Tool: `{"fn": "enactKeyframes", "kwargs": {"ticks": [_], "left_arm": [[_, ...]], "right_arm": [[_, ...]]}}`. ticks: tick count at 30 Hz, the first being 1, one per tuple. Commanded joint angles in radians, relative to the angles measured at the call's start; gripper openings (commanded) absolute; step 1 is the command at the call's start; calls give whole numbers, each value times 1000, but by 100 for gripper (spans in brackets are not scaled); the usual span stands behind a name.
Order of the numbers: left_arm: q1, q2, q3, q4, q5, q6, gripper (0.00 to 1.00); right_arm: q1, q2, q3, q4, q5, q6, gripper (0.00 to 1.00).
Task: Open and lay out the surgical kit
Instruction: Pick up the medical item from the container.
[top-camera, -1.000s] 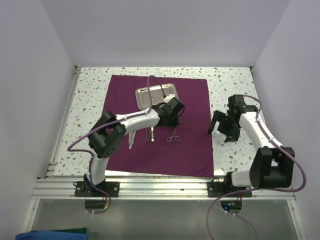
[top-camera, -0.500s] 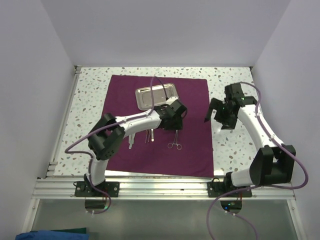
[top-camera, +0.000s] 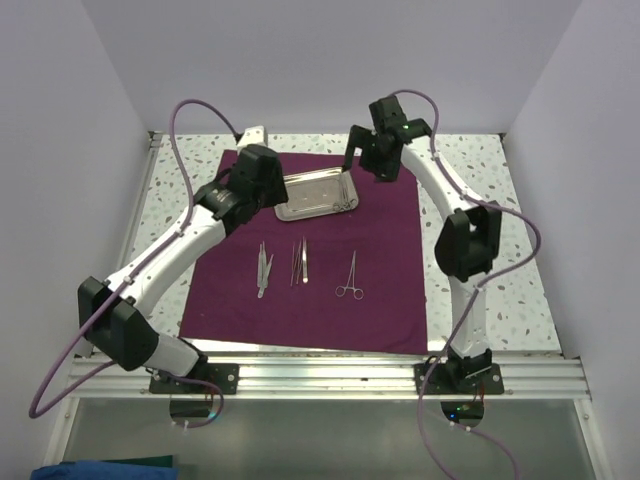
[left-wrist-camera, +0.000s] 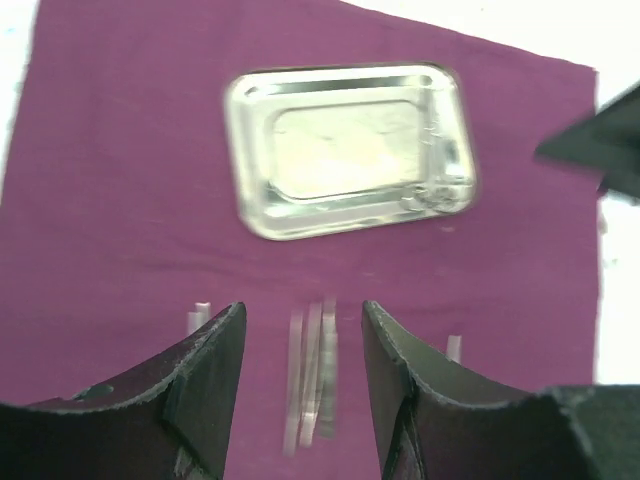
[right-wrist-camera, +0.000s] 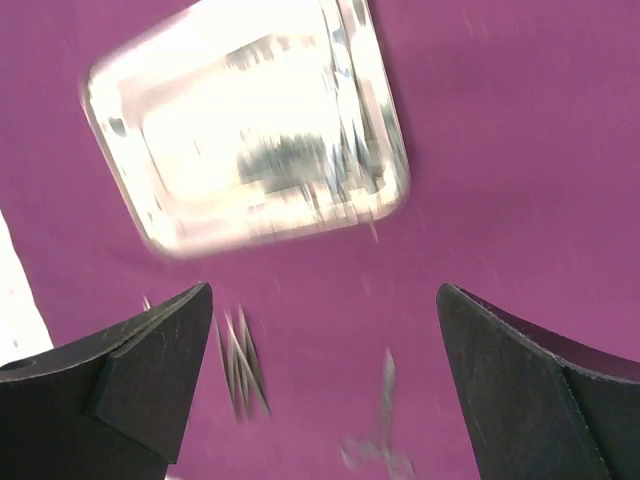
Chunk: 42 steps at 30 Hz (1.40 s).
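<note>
Poised either side of steel tray (top-camera: 315, 193) on purple cloth wrap (top-camera: 385, 260): left pincer (left-wrist-camera: 302, 310) half-open, empty; right pincer (right-wrist-camera: 325, 290) spread wide, empty. In a row nearby: tweezers (top-camera: 263, 268), forceps (top-camera: 300, 262), scissors (top-camera: 350, 276).

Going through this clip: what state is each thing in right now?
Cloth: unfolded, spread flat.
Tray: right way up on the cloth.
Tweezers: lying on the cloth, outside the tray.
Forceps: lying on the cloth, untouched.
Scissors: lying on the cloth, shut.
Left gripper: open, empty.
Right gripper: open wide, empty.

Speckled table (top-camera: 545, 320), pale lavender walls (top-camera: 300, 60)
</note>
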Motion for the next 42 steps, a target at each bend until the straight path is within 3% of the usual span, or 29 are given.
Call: {"fn": "enactKeyframes", "kwargs": {"ticks": [1,2,5,9,15,24,29,34,38,42], "left_arm": [[31,-46,-81,-55,-29,142,53],[57,-74,-100,-49,-22,149,53],[118,-111,-176,-6,62,162,53],[178,-100,-189,0,148,185,53],[218,-99,-209,-24,141,180,52],[239,-105,-210,-151,92,18,51],[239,-178,-233,-195,93,-30,51],[241,-247,-264,-185,93,20,51],[239,-298,-250,-214,122,31,51],[239,-411,-343,-199,141,22,51]], "right_arm": [[3,191,259,-68,8,15,98],[5,232,389,-93,8,13,98],[5,358,546,-90,2,19,98],[9,385,504,11,-2,36,98],[38,481,590,-12,18,-22,98],[81,478,550,-5,165,-85,94],[81,549,559,-18,183,-79,85],[98,515,380,51,202,-76,75],[108,544,384,44,229,-87,65],[130,592,459,-14,293,-108,53]]}}
